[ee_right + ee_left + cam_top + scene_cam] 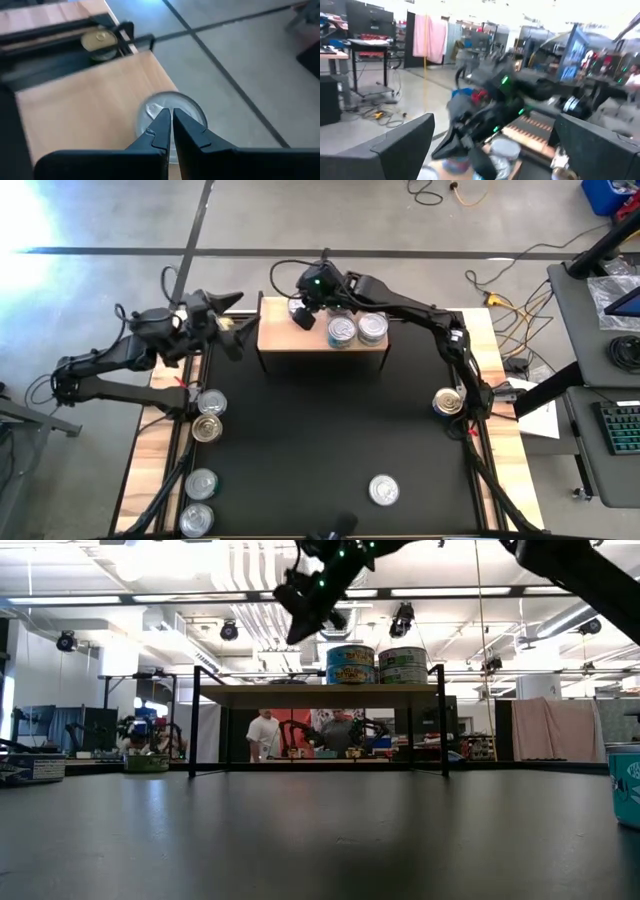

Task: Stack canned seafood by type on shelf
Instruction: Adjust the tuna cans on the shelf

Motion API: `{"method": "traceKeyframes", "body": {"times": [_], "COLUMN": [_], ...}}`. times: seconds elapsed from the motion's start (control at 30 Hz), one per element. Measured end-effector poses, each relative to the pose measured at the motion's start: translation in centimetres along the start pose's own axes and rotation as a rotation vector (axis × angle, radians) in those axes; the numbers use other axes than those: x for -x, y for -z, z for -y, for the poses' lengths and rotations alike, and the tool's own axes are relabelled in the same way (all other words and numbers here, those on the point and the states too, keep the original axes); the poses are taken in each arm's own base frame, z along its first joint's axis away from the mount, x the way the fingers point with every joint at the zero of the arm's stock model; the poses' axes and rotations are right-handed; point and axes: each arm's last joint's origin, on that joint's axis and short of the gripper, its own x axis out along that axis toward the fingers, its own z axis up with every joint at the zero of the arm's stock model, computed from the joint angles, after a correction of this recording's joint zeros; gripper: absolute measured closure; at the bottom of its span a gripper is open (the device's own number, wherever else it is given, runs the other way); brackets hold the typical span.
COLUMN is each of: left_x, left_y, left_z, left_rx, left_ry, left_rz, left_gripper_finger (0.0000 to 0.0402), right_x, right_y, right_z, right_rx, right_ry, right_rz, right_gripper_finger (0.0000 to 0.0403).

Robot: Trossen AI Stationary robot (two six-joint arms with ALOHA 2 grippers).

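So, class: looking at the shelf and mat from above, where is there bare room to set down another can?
The shelf has a can on its left half, under the shut right gripper; its right half holds two cans. The mat's middle is open; its left edge is crowded with cans.

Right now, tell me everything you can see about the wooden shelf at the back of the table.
The shelf is a low rectangular board of pale wood on thin black metal legs, standing level at the far edge of the black mat. Two silver-lidded cans sit side by side toward its right end, with blue and green side labels in the low view. Its left part holds one more silver-lidded can, under the right gripper, which hangs just above with jaws shut. Underneath, the space between the legs is open.
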Motion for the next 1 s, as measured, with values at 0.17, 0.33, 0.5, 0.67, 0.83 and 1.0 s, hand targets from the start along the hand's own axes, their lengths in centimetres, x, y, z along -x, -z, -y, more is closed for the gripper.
{"method": "traceKeyframes", "body": {"times": [0.17, 0.33, 0.5, 0.67, 0.83, 1.0], "left_x": [-2.2, -4.6, -8.2, -12.5, -16.3, -19.2], "left_y": [1.9, 0.8, -0.7, -1.3, -0.8, 0.7], "left_z": [-0.4, -1.7, -2.9, -3.3, -3.7, -5.4], "left_rx": [-0.072, -0.095, -0.100, -0.072, -0.083, -0.067], "left_ry": [-0.076, -0.159, -0.184, -0.173, -0.200, -0.216], "left_rz": [-0.118, -0.170, -0.314, -0.367, -0.466, -0.690], "left_gripper_finger": [0.0007, 0.0038, 0.0097, 0.0205, 0.0354, 0.0389], "right_x": [4.3, 11.7, 16.8, 20.8, 22.1, 23.5], "right_y": [-1.7, -3.4, -2.3, 0.0, 3.3, 6.0], "right_z": [0.5, 1.8, 2.5, 1.1, -0.7, -1.3], "right_rx": [0.016, 0.012, -0.046, -0.120, -0.185, -0.218], "right_ry": [0.002, 0.044, 0.172, 0.166, 0.144, 0.113], "right_rz": [0.084, 0.186, 0.146, 0.155, 0.104, 0.085], "right_gripper_finger": [0.0391, 0.0391, 0.0391, 0.0391, 0.0390, 0.0390]}}
